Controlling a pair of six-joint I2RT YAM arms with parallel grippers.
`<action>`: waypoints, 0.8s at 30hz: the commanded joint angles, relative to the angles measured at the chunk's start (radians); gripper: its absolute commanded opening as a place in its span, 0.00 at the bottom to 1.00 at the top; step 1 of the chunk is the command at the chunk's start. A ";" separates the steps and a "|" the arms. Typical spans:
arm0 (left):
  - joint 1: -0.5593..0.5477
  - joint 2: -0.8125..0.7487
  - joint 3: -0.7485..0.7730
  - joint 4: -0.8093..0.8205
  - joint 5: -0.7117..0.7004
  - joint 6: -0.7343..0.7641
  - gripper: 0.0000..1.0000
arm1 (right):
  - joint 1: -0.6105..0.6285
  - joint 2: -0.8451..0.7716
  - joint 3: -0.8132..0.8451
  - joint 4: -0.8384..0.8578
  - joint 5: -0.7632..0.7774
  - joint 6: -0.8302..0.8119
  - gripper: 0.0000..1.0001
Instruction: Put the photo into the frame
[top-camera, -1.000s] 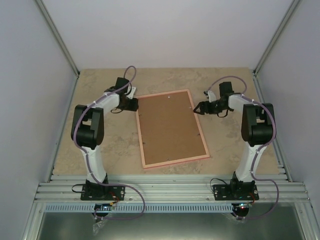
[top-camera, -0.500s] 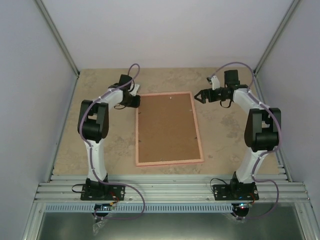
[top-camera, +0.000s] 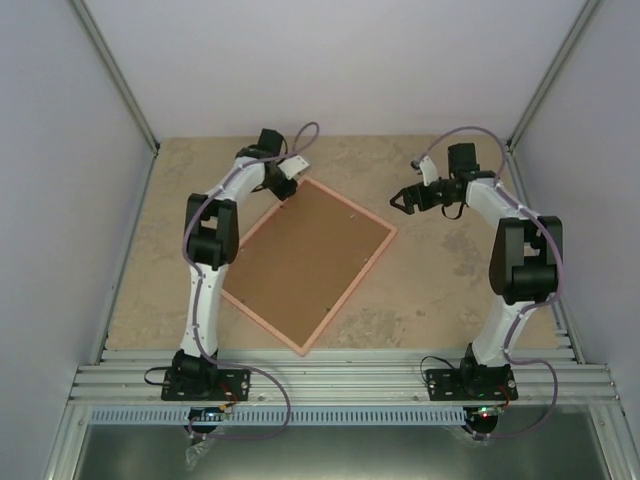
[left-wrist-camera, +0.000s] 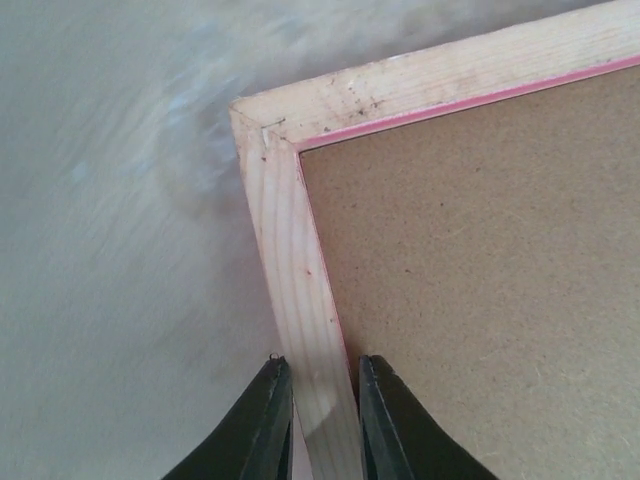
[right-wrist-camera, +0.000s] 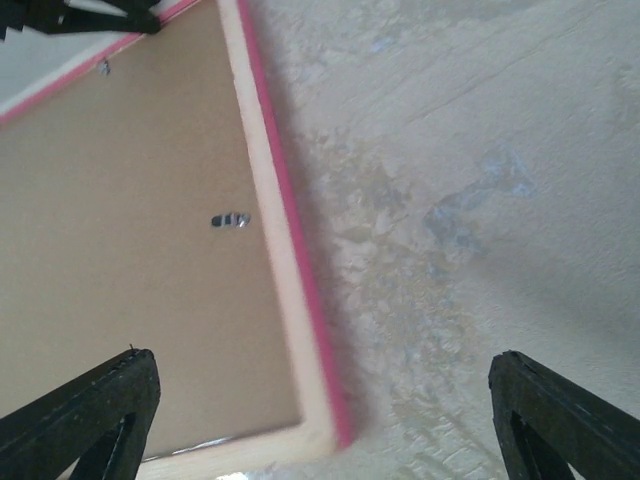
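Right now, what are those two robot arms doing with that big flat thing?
The left tool is pinching one rail of the pink frame, close to a corner. The frame lies face down and slanted on the table, with its brown backing board showing. The right tool is wide open above the table by another corner, touching nothing. The photo isn't visible in any view, so I can't tell whether it's in yet.

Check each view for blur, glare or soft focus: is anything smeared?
Left wrist view: the table is streaked with motion blur, while the frame rail is crisp. Right wrist view: mildly soft throughout, with the frame's edge and clip smeared. Top external view: sharp and evenly lit, with only faint shadows and no glare.
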 joint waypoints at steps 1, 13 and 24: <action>-0.112 0.039 -0.019 -0.018 -0.046 0.272 0.09 | 0.024 0.017 -0.034 -0.040 0.006 -0.059 0.88; -0.135 -0.077 -0.059 0.097 0.083 0.208 0.40 | 0.142 -0.061 -0.242 0.024 0.089 -0.084 0.82; -0.127 -0.190 -0.254 0.164 0.107 0.104 0.40 | 0.237 -0.019 -0.218 0.060 0.121 -0.028 0.87</action>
